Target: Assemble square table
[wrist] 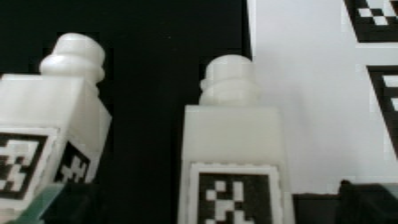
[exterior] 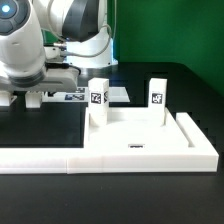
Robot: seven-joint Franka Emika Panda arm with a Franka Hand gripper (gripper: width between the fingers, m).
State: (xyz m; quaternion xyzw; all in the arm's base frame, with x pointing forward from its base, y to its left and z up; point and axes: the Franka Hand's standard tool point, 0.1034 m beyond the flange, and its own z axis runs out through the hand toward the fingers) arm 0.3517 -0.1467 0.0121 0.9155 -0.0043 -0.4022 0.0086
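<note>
Tabletop [exterior: 140,130] is seen at five o'clock in the exterior view, set in the corner of the wall [exterior: 40,158]. Two upright legs [exterior: 97,100] are stood on its far edge. Claw [exterior: 26,93] is held at nine o'clock, jaws apart, nothing gripped. Below it, two loose legs [wrist: 231,140] are laid side by side on the bench [exterior: 50,125], near the marker board [wrist: 320,80].

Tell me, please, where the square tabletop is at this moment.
In the exterior view, the tabletop lies in the foreground, toward the exterior view's right, with one upright tagged leg and a second leg at its far edge.
</note>
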